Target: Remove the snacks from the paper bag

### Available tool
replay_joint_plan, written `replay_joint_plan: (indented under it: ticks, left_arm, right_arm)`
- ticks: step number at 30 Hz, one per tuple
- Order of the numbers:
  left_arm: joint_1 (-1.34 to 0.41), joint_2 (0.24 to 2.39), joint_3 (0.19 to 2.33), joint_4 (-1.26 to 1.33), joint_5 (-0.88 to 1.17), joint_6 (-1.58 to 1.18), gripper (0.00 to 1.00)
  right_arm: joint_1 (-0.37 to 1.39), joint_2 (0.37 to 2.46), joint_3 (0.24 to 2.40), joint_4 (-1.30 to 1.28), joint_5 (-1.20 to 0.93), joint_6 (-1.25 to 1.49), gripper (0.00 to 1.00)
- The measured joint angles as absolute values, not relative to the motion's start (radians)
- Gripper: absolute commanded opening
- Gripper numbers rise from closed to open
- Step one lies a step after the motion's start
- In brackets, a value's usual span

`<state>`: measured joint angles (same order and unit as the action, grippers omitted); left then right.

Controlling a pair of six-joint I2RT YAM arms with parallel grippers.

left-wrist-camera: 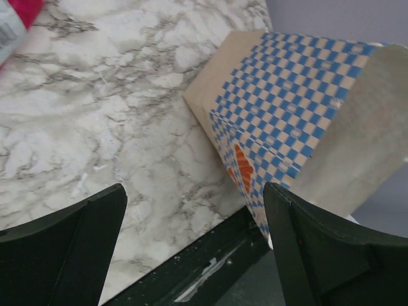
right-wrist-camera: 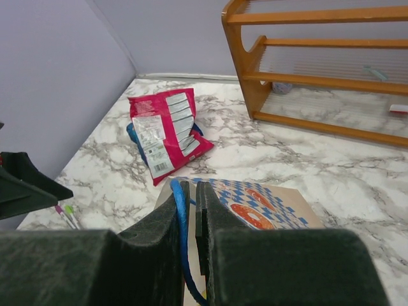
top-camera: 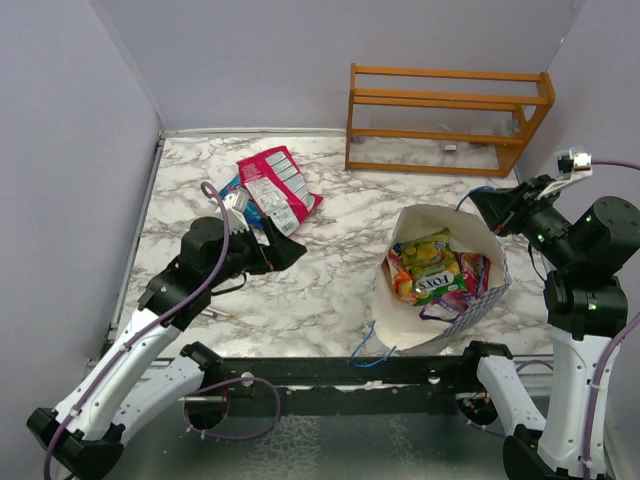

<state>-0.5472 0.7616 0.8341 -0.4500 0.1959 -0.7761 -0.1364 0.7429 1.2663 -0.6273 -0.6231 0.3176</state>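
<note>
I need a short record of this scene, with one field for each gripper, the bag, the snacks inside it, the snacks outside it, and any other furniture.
left gripper: open, empty, beside the red-pink packet
right gripper: shut on the blue cord handle
paper bag: mouth open, cream inside showing
snacks in bag: several, in yellow, green and orange wrappers
snacks outside: red-pink packet lying over a blue chip bag
wooden rack: at the far right corner, apart from the bag
</note>
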Motion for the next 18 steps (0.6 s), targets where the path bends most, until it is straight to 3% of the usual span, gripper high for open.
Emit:
replay_joint_plan:
  ticks: [4,9,18]
  left_arm:
    - [-0.672,0.773,0.851,-0.436,0.168,-0.840,0.90]
    - [-0.892,0.945,1.007,-0.427,0.070,-0.823,0.88]
    - [-1.345,1.119,1.195,-0.245,-0.053,-0.344,0.88]
  right_arm:
    - [-0.136,0.743,1.256,-0.624,-0.624,0.322,0.11]
    - [-0.136,0.743,1.254,-0.619,-0.632,0.329,0.11]
    - [-0.136,0.745,1.274,-0.628,-0.632,0.327,0.11]
